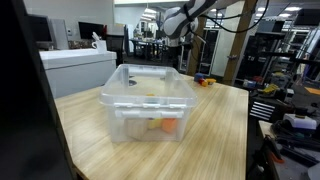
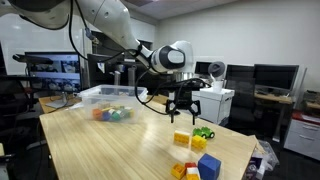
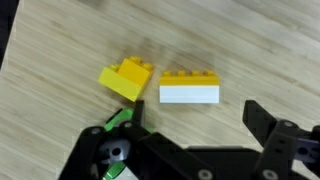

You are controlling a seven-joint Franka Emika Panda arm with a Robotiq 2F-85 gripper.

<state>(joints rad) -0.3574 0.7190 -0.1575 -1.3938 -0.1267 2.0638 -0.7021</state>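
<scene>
- Hovering above the wooden table point(image 2: 110, 145), the gripper point(image 2: 186, 117) had its jaws wide apart and held nothing.
- Two yellow bricks lay beneath it: a tilted brick point(image 3: 127, 78) just at three o'clock of a straight brick point(image 3: 190, 88).
- One green piece point(image 3: 121, 118) was half hidden behind a finger.
- One clear bin point(image 2: 100, 93) stood well apart at ten o'clock, its contents blurred.
</scene>
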